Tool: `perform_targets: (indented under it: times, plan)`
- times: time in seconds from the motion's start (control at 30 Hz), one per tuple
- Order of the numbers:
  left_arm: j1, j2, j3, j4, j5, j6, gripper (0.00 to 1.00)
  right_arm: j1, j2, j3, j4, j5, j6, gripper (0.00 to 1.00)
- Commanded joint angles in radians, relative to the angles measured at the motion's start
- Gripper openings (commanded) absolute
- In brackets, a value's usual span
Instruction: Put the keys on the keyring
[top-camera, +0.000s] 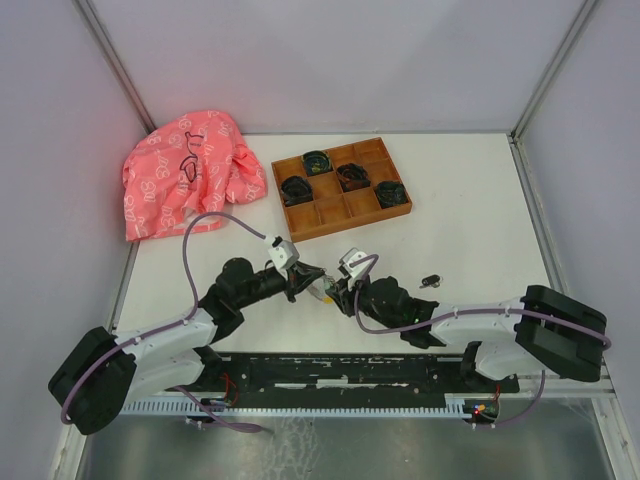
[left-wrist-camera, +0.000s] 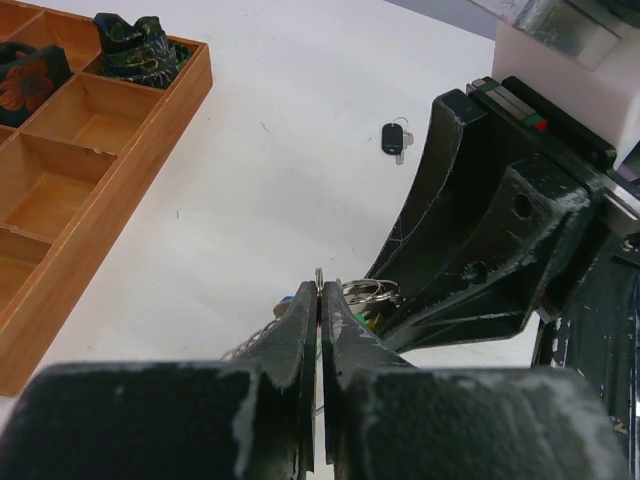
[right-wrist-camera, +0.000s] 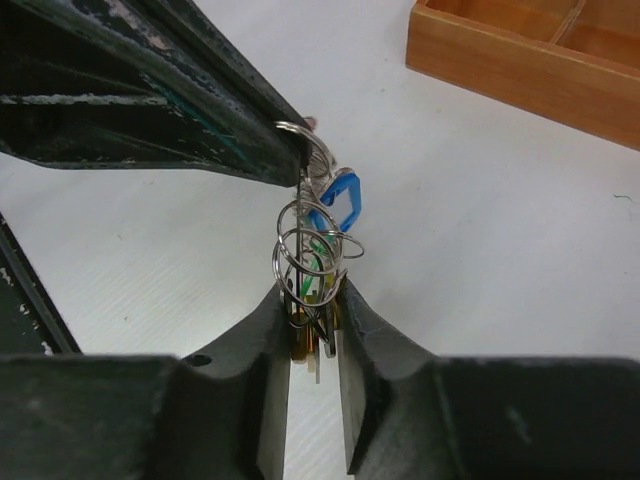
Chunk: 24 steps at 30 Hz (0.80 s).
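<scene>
Right in close, we see the left gripper's (left-wrist-camera: 320, 300) scuffed black jaws pressed tight on the thin grey wire of the keyring (right-wrist-camera: 310, 245). Its shiny coils sit between the two arms with the blue-headed key (right-wrist-camera: 342, 198) against them, blade hidden. The right gripper (right-wrist-camera: 315, 320) has its jaws narrowly apart around the green tag (right-wrist-camera: 308, 285) and yellow tag (right-wrist-camera: 300, 325) below the coils, though we can't tell whether the pads press them. Further out, the small black-headed key (left-wrist-camera: 395, 137) lies alone on the matte white table (top-camera: 470, 200), and beyond sits the compartmented wooden tray (left-wrist-camera: 110, 205), cut off in both wrist views.
</scene>
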Motion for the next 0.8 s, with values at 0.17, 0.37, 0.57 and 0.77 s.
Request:
perform_targets:
  times: [0.17, 0.37, 0.57, 0.77]
  plan:
    - [-0.030, 0.010, 0.087, 0.018, 0.014, -0.020, 0.09, 0.009, 0.016, -0.003, 0.106, 0.049, -0.007, 0.09]
    - [-0.067, 0.020, 0.118, -0.014, 0.015, -0.029, 0.24, 0.012, 0.023, -0.004, 0.114, 0.088, -0.006, 0.02]
    - [-0.098, -0.016, 0.122, -0.014, 0.039, -0.092, 0.36, 0.012, 0.015, -0.024, 0.141, 0.113, -0.009, 0.01]
    - [-0.097, -0.122, 0.116, -0.031, 0.039, -0.181, 0.47, 0.012, 0.018, -0.039, 0.174, 0.114, -0.017, 0.01]
